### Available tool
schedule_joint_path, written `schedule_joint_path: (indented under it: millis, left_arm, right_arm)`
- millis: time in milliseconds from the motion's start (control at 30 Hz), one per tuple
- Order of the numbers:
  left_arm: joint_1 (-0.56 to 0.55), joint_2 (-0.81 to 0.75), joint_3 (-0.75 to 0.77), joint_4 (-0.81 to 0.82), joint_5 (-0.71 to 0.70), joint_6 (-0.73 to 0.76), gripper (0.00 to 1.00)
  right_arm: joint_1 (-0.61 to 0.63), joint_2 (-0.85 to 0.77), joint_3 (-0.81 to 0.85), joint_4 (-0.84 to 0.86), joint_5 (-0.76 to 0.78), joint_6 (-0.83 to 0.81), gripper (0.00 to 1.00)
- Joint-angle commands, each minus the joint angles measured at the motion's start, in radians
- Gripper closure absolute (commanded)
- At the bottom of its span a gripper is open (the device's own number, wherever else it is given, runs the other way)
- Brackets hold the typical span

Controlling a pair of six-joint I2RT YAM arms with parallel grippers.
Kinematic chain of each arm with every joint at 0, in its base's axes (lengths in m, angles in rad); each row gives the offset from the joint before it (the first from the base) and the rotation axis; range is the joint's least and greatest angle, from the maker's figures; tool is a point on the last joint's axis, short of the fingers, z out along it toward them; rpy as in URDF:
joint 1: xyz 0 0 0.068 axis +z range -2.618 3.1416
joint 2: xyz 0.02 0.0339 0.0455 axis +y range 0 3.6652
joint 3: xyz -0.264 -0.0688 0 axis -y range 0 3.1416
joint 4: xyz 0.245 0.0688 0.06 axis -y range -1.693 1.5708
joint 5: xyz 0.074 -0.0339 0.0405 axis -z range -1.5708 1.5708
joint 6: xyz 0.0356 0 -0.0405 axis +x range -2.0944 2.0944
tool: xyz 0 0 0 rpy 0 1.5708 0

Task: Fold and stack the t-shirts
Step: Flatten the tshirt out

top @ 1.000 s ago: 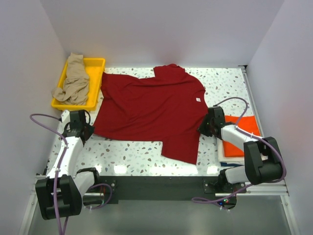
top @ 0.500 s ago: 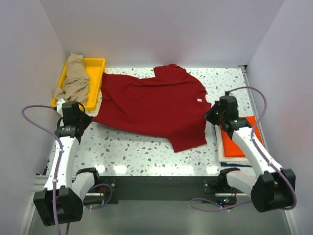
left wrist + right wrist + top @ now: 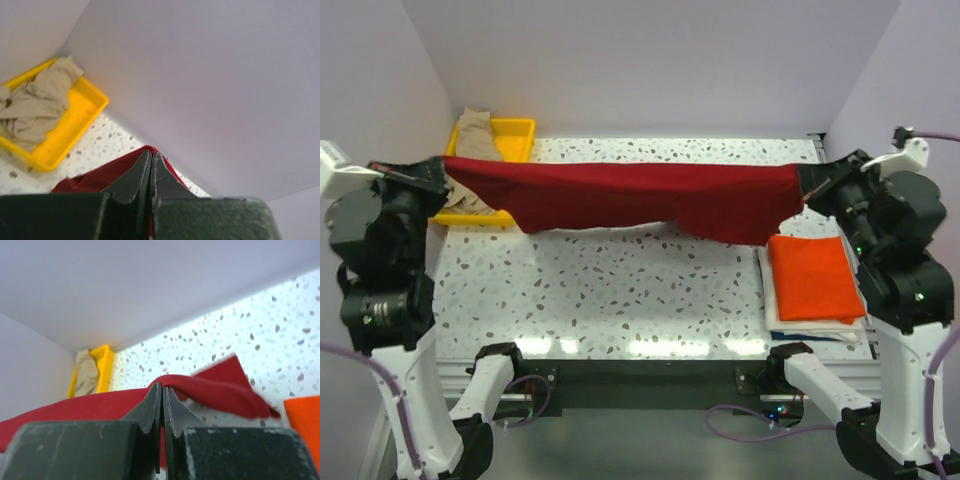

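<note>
Jaws of left gripper and right gripper are pinching dark red shirt tight, stretching it above bench for folding; next move is calling for even lowering.

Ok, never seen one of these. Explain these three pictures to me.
Two robot arms stand at a speckled table. The wide picture looks down from above and behind them; the other two come from cameras on each wrist, looking past the dark fingers. The left gripper and right gripper each pinch one end of a red shirt, stretched in the air between them. A tan shirt lies in a yellow tray; a folded orange shirt lies on the right.
</note>
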Motion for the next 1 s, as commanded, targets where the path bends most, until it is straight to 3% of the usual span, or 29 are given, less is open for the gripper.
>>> schedule_joint_path:
  millis: [0,200,400,533,667,833,967]
  left_arm:
    - [0.007,-0.004,0.161,-0.084,-0.016,0.017,1.0]
    - [0.005,0.027,0.25,-0.043,0.003,-0.029,1.0]
    - [0.005,0.092,0.134,0.146,0.03,-0.072,1.0]
    - [0.005,0.199,0.063,0.35,0.066,-0.092,1.0]
    - [0.005,0.42,0.069,0.49,0.107,-0.107,1.0]
    - [0.005,0.744,0.309,0.556,0.216,-0.123,1.0]
    - [0.008,0.93,0.705,0.472,0.24,-0.07,1.0]
  right_arm:
    - [-0.005,-0.021,0.176,-0.128,0.047,-0.066,1.0]
    - [-0.005,-0.015,0.346,-0.124,0.064,-0.1,1.0]
    - [-0.006,0.063,0.27,0.055,0.055,-0.1,1.0]
    - [-0.006,0.169,0.206,0.224,0.043,-0.089,1.0]
    - [-0.005,0.353,0.198,0.385,0.036,-0.079,1.0]
    - [-0.006,0.571,0.363,0.516,0.01,-0.063,1.0]
    - [-0.005,0.712,0.611,0.507,0.003,-0.065,1.0]
